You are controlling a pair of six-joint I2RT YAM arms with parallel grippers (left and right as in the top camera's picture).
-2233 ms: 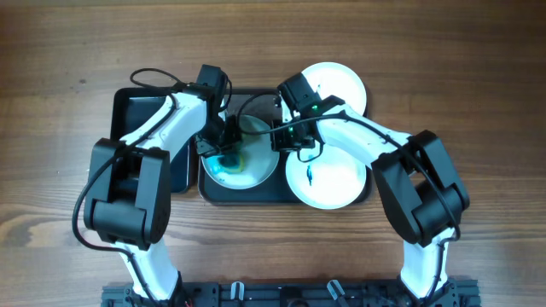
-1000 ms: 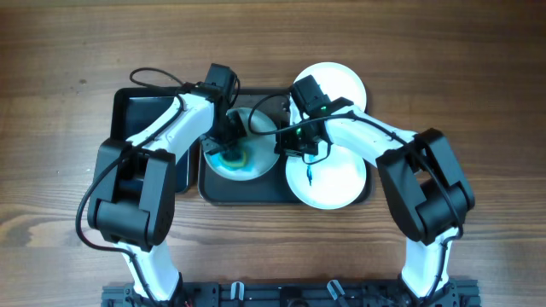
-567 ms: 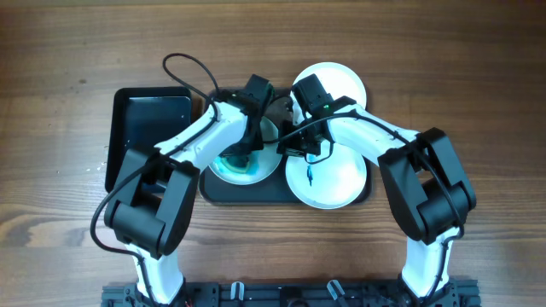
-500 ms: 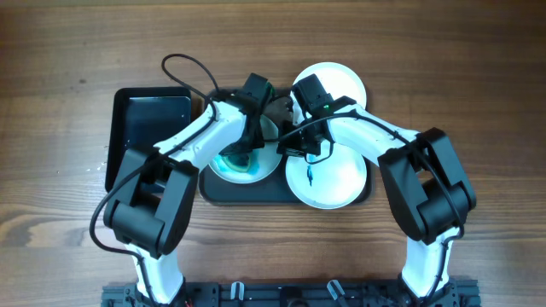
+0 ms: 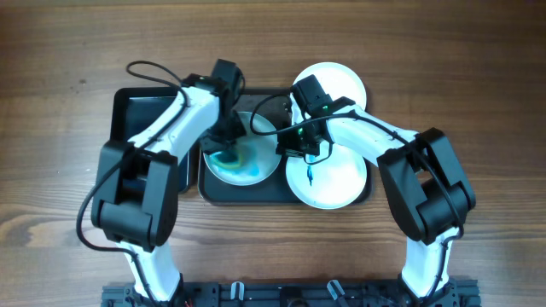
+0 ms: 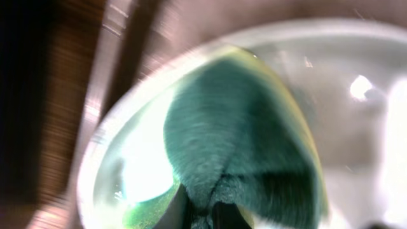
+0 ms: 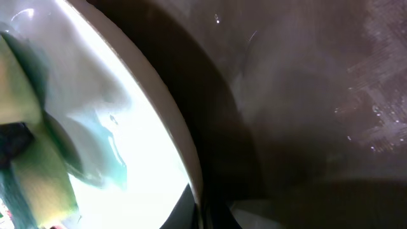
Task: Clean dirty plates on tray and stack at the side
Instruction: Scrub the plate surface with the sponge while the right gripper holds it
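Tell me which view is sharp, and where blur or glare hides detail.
Overhead: sharp and evenly lit, so the blue-green smear on the plate reads clearly. Left wrist: strong motion blur smears the green sponge, with white glare on the plate beside it. Right wrist: soft focus; the plate's rim is blown out white, and the tray is dark with small glints.

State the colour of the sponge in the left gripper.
The sponge is dark green with a yellow edge; clearest in left wrist view.

glossy plate (image 5: pixel 260 164) (matt wood table (image 5: pixel 51 85))
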